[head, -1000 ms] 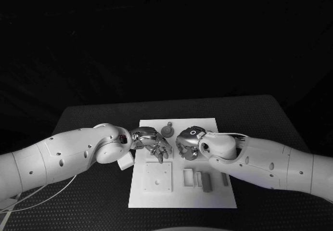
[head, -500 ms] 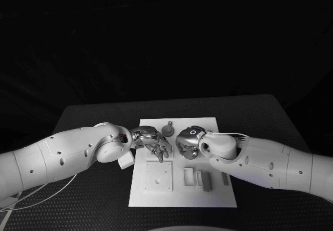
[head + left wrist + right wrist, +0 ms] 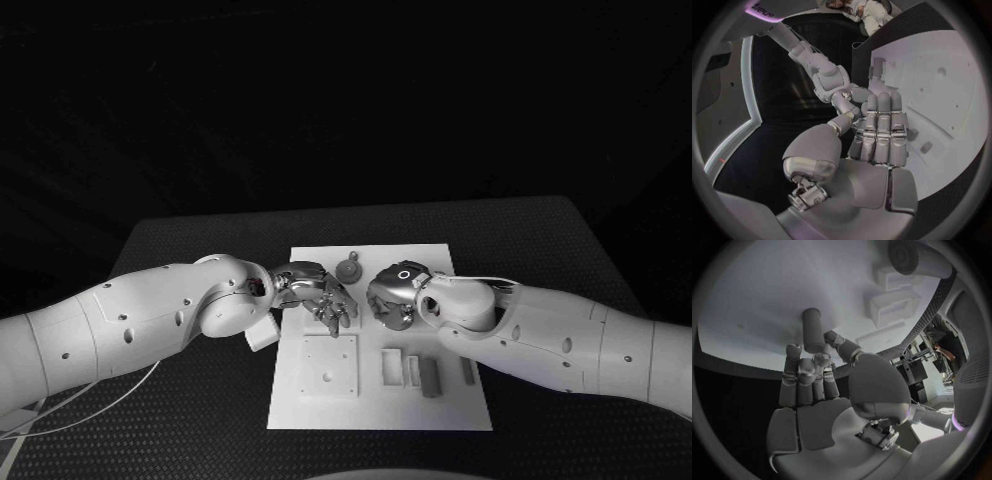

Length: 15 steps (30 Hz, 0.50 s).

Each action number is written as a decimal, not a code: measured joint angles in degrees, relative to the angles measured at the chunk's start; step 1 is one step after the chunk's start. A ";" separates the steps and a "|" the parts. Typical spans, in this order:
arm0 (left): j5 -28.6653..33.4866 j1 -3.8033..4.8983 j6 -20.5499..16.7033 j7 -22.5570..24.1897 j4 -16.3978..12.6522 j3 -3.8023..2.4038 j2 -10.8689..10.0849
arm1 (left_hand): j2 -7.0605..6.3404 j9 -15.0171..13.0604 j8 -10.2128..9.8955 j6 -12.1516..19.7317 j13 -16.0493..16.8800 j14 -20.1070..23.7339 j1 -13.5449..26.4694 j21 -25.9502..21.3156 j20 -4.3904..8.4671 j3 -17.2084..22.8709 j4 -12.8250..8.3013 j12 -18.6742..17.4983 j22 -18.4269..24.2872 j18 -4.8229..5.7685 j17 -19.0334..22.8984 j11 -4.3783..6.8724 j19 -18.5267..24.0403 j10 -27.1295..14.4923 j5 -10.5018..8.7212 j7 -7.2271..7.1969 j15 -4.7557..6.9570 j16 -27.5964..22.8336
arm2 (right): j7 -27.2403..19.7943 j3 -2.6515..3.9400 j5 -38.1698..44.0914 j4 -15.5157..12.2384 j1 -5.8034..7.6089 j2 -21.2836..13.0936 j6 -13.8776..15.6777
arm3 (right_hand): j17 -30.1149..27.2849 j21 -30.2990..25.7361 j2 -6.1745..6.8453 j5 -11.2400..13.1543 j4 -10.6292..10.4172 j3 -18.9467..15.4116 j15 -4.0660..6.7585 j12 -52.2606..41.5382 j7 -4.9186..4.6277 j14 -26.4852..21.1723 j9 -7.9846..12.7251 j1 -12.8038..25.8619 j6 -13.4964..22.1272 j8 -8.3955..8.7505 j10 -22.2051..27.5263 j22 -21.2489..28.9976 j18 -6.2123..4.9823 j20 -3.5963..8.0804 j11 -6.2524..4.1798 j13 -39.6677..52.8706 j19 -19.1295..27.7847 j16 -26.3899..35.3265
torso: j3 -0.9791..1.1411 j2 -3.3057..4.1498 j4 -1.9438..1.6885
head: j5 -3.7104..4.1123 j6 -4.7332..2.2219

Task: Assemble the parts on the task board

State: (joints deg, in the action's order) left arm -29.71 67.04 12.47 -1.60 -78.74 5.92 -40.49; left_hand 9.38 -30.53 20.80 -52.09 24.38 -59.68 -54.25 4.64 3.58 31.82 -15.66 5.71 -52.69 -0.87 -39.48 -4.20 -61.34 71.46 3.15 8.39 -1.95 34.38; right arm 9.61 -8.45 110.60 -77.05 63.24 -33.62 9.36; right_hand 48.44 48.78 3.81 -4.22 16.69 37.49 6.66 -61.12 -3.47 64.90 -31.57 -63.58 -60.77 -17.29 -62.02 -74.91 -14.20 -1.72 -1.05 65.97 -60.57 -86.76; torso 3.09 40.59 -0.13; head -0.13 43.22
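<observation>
Left hand (image 3: pixel 320 292): over the left-middle of the task board (image 3: pixel 378 405), fingers straight, pressed side by side and pointing down at the plate; the left wrist view shows the hand (image 3: pixel 873 150) holding nothing, fingers (image 3: pixel 879 125) extended flat above the white surface. No shift from a second ago.

Round part (image 3: pixel 349 270): stands on the far part of the board, between the two hands, unmoved.

Right hand (image 3: pixel 392 297): has turned slightly at the wrist over the last second, otherwise in place at board centre. The right wrist view shows the hand (image 3: pixel 814 390) pinching a grey cylindrical peg (image 3: pixel 813 330) at its fingertips, peg end against or just above the board.

Judgement: insertion under way, peg not yet seated.

Near slot pieces (image 3: pixel 410 372): untouched.
</observation>
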 measured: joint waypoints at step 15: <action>0.51 0.00 -0.53 -0.36 -0.04 0.01 -0.14 | -1.28 -0.20 0.00 0.20 0.15 0.00 1.15 0.00 0.00 -0.24 0.23 0.00 -0.10 0.00 -0.39 0.00 0.00 0.00 0.00 0.20 0.00 -0.46 | -0.19 -0.11 -1.82 0.05 -0.17 -0.68 1.76 | -0.24 0.00 -0.23 0.00 0.00 0.32 0.28 -0.34 0.44 0.08 -0.55 0.23 -0.45 -0.63 0.11 0.00 0.00 0.00 -0.12 -0.39 0.00 -0.20 | 0.01 -0.01 0.01 | 0.04 -0.05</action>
State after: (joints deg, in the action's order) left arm -29.20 67.04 11.95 -1.96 -78.77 5.93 -40.63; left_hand 8.10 -30.73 20.80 -51.89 24.53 -59.67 -53.10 4.64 3.58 31.58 -15.43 5.71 -52.79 -0.87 -39.87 -4.20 -61.34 71.46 3.15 8.59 -1.94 33.92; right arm 9.42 -8.56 108.77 -77.00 63.08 -34.30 11.13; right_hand 48.21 48.78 3.58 -4.21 16.68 37.81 6.94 -61.46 -3.03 64.98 -32.11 -63.35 -61.21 -17.92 -61.91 -74.91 -14.20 -1.72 -1.17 65.58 -60.57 -86.96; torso 3.10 40.59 -0.12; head -0.09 43.17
